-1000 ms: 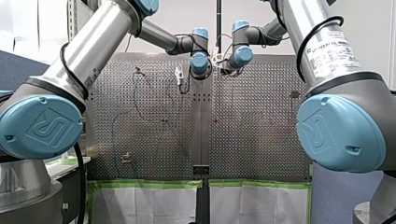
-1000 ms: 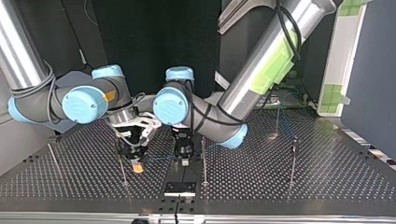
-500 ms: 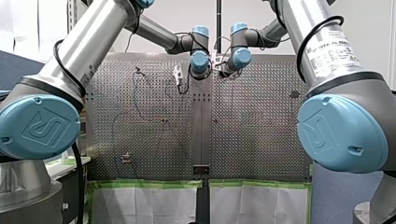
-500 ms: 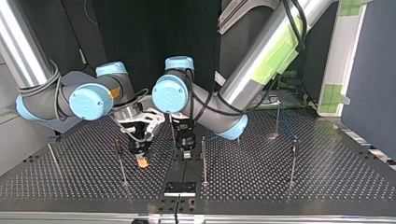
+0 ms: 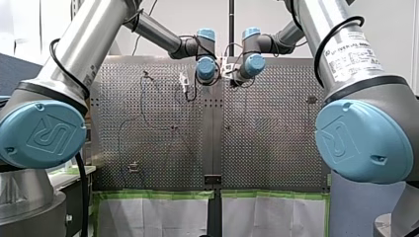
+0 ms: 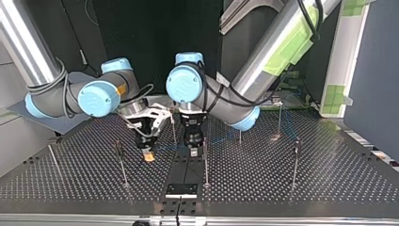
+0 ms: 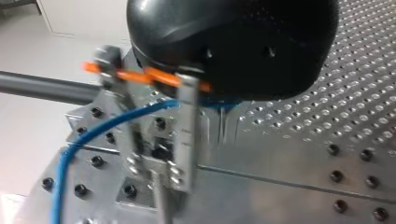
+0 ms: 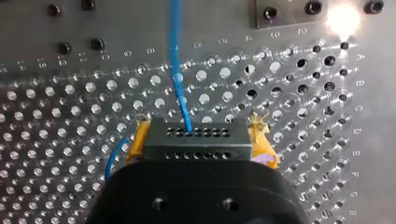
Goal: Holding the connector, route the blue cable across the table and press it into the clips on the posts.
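My right gripper (image 8: 200,131) is clamped on the connector (image 8: 201,142). Its yellow pads (image 8: 135,144) press on the two ends of the dark block, well above the table (image 8: 70,116). The blue cable (image 8: 176,70) leaves the block's front face and runs straight ahead of me across the holes.

A little further along is my left gripper (image 6: 194,149). In its wrist view the same cable passes just under the black body. I cannot tell whether that gripper is closed on the cable or only guiding it.

In the top view the two grippers hang side by side near the middle of the table, close but not touching. A thin post (image 6: 205,165) stands just beside my left gripper and another post (image 6: 123,169) just beside my right one. Beyond them a farther post (image 6: 280,117) stands toward the back, and the cable trails off faintly to that view's right.

I judge I am mid-route, with the connector in hand and the stretch between my grippers not yet seated. The next move calls for a firm hold on the connector and a taut stretch of cable. That stretch must be lined up over the nearest post's top and pressed down. The clip there is too small to make out.
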You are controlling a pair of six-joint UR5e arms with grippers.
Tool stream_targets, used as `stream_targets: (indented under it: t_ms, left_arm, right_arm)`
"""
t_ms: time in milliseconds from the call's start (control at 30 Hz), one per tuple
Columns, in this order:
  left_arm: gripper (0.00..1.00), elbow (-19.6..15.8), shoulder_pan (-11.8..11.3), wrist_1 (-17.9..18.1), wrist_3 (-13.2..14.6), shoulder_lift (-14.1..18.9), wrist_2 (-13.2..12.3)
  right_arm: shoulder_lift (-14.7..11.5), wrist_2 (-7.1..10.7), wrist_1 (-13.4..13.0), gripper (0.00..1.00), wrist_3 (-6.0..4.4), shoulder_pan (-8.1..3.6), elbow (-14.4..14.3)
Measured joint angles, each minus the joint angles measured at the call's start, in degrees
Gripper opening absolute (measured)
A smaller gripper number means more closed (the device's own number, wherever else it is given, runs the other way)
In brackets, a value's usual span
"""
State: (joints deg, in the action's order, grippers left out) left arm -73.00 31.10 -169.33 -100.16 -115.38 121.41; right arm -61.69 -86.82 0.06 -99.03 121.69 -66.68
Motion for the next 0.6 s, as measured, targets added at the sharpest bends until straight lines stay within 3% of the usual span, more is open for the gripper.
stream_targets:
  t_ms: [267, 600]
  left_arm:
    - [0.00, -4.2, -1.5, 4.3, -1.7, -0.1, -0.7]
    - [0.00, -9.9, -1.3, 9.9, -1.4, -0.1, -2.0]
  right_arm:
    - [-0.1, 0.04, 0.5, 0.00, 0.00, 0.66, -0.2]
    - [-0.2, -0.23, 0.6, 0.00, 0.23, 1.04, -3.0]
